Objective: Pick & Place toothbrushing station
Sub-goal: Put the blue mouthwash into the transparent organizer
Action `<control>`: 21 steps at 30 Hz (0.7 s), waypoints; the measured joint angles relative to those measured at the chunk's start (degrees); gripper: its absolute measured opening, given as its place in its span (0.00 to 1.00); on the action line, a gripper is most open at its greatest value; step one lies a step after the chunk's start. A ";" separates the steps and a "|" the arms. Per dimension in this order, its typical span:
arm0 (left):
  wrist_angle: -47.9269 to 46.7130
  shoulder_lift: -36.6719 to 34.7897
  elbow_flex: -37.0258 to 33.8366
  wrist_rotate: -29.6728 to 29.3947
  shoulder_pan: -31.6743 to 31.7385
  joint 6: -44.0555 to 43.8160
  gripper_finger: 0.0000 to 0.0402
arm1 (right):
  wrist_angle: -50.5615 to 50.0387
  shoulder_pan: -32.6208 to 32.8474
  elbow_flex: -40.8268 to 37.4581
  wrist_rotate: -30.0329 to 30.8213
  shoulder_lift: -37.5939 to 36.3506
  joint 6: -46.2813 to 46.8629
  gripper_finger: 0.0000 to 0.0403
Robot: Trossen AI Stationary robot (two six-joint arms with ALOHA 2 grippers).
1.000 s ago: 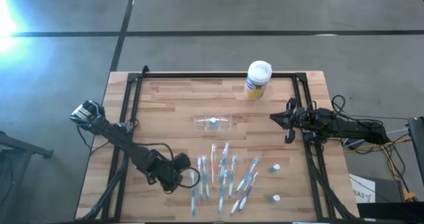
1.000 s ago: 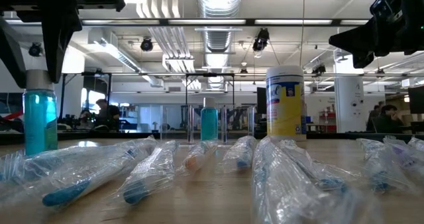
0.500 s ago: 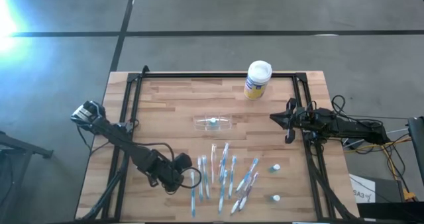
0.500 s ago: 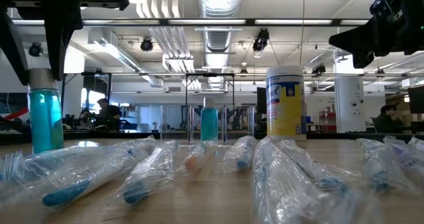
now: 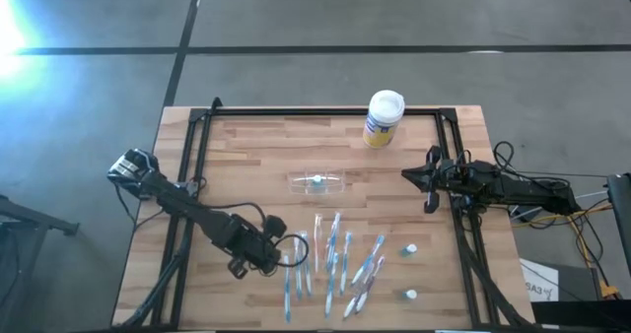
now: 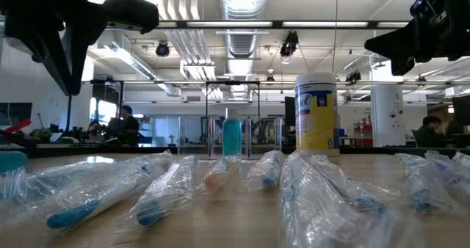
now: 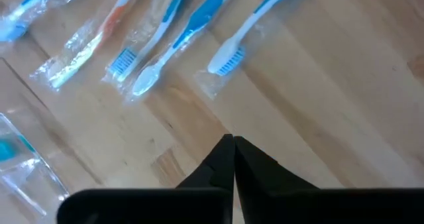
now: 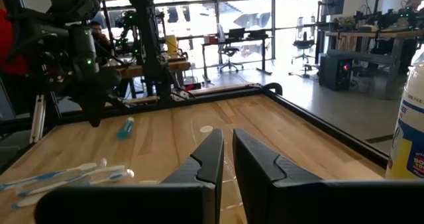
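The toothbrushing station [image 5: 316,183], a clear plastic holder with a teal piece in its middle, rests flat at the table's centre [image 6: 231,138]. My left gripper [image 5: 280,256] hangs above the near left part of the table, pointing steeply down, shut with nothing between its fingers [image 7: 232,143]. A small blue tube [image 8: 126,126] lies on the wood just below it, also at the low view's left edge [image 6: 9,163]. My right gripper [image 5: 426,178] waits level at the right edge, its fingers together but for a slit [image 8: 225,151].
Several wrapped toothbrushes [image 5: 330,259] lie side by side on the near middle of the table, right of my left gripper. Two small capped tubes [image 5: 408,248] [image 5: 410,296] stand near right. A yellow white-lidded canister [image 5: 383,118] stands at the far edge. A black frame [image 5: 197,175] borders the table.
My left gripper has rolled about its own axis, shifted a little toward the table's right edge and shut. The blue tube that it held upright between its fingers has left them, dropped and fallen over, and now lies on the table below the gripper.
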 joint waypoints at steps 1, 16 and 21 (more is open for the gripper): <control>0.11 -0.05 0.02 -0.02 0.14 -1.55 0.03 | 0.01 0.01 0.00 0.00 0.00 0.00 0.08; -8.81 -15.35 -9.77 2.99 -2.91 -49.57 0.14 | -0.02 0.01 0.00 -0.04 0.00 -0.02 0.08; -8.90 -19.02 -17.08 6.23 -5.05 -56.17 0.30 | 0.00 0.01 0.00 -0.04 -0.02 -0.33 0.08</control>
